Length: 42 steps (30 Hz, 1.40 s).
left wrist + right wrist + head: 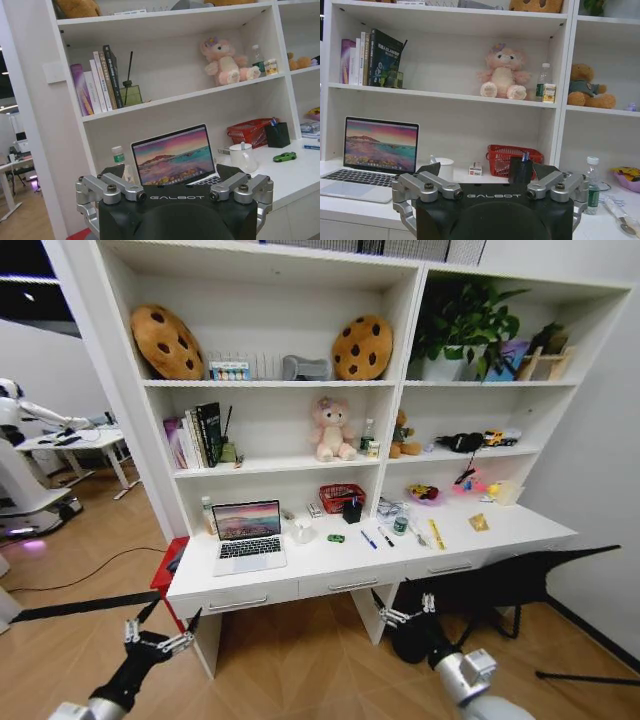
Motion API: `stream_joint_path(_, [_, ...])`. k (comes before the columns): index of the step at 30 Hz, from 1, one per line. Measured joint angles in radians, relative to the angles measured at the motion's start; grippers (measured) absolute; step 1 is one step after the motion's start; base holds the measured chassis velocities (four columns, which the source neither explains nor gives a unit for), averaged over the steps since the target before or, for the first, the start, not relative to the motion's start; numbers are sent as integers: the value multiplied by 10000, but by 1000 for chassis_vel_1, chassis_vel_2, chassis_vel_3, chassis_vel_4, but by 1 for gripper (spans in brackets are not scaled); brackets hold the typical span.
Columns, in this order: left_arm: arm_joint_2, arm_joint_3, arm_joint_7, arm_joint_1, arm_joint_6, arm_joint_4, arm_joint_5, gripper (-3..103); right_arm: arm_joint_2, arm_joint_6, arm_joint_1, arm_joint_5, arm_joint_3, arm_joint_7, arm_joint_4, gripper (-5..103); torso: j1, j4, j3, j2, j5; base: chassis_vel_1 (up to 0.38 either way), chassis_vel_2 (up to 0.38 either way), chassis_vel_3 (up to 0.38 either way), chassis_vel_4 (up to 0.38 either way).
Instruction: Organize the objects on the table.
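I am standing back from the table, with bare wooden floor between my arms and its front edge. Both arms are held out in front of me above table height, well short of the drawers. The left gripper sits short of the table's left corner, fingers spread apart and holding nothing; the right gripper is short of the middle drawer, fingers likewise apart and empty. In each wrist view I see the finger linkages splayed wide to either side of the black housing.

On the table top, the silver laptop stands open at the left end, its base reaching close to the front edge. A white mug stands just to its right, then the tiny green toy car on open white surface, apart from its neighbours. Behind it, near the back wall, are a red basket and a black pen holder. The blue pen and the black pen lie side by side, angled toward the front edge, with a small green container just beyond them. A yellow strip lies further right, and the far right end of the top stays mostly bare.

A red object hugs the table's left end, and a black stand crowds the floor under the right end, narrowing my room there.
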Motion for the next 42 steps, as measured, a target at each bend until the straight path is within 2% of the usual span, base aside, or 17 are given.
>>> stream_joint_path(3, [3, -44, -48, -17, 3, 40, -117, 101, 92, 8, 15, -6, -3, 94, -52, 100, 0, 0, 0, 1, -1, 0, 0, 0, 0])
stream_joint_path(6, [-384, 523, -355, -87, 157, -140, -27, 99, 743, -210, -92, -220, -405, 654, 17, 100, 0, -1, -1, 1, 0, 0, 0, 0, 0])
stream_joint_path(9, [-630, 825, -563, -102, 372, -302, -103, 99, 989, -227, -196, -337, -520, 976, 25, 100, 0, -2, 0, 1, 1, 0, 0, 0, 0])
stream_joint_path(13, [-709, 936, -768, -102, 545, -343, -193, 99, 1037, -172, -241, -378, -529, 1087, 17, 100, 0, -1, -1, 1, 0, 0, 0, 0, 0])
stream_joint_path(15, [-864, 1010, -1501, -100, 1062, -425, -372, 98, 1153, -82, -260, -316, -456, 1329, 5, 100, -1, -1, 0, 1, 0, 0, 0, 0, 0])
stream_joint_path(16, [-864, 1010, -1501, -100, 1062, -425, -372, 98, 1153, -82, -260, -316, -456, 1329, 5, 100, -1, -1, 0, 1, 0, 0, 0, 0, 0])
stream_joint_path(23, [-1221, 1124, -2713, -34, 1872, -730, -887, 98, 1551, -81, -343, -204, -362, 1653, 81, 100, 0, 1, -1, 1, 0, 0, 0, 0, 0])
stream_joint_path(25, [-1252, 1114, -2800, -11, 1957, -802, -915, 94, 1679, -69, -427, -168, -349, 1681, 115, 100, 0, 0, 0, 0, 0, 0, 0, 0, 0])
stream_joint_path(27, [-1204, 1073, -2785, -5, 1989, -893, -962, 97, 1802, -153, -546, -20, -353, 1686, 196, 100, -1, -2, -1, 1, 0, 0, 0, 0, 0])
stream_joint_path(31, [-1135, 1172, -2227, -5, 1790, -912, -874, 98, 1656, -409, -502, 100, -391, 1613, 275, 100, -1, -1, -1, 1, 0, 0, 0, 0, 0])
stream_joint_path(42, [-1142, 1403, -2040, 39, 1721, -918, -664, 98, 1504, -420, -410, 191, -411, 1535, 260, 100, -7, 0, -3, 3, 0, -26, 30, 22, -32])
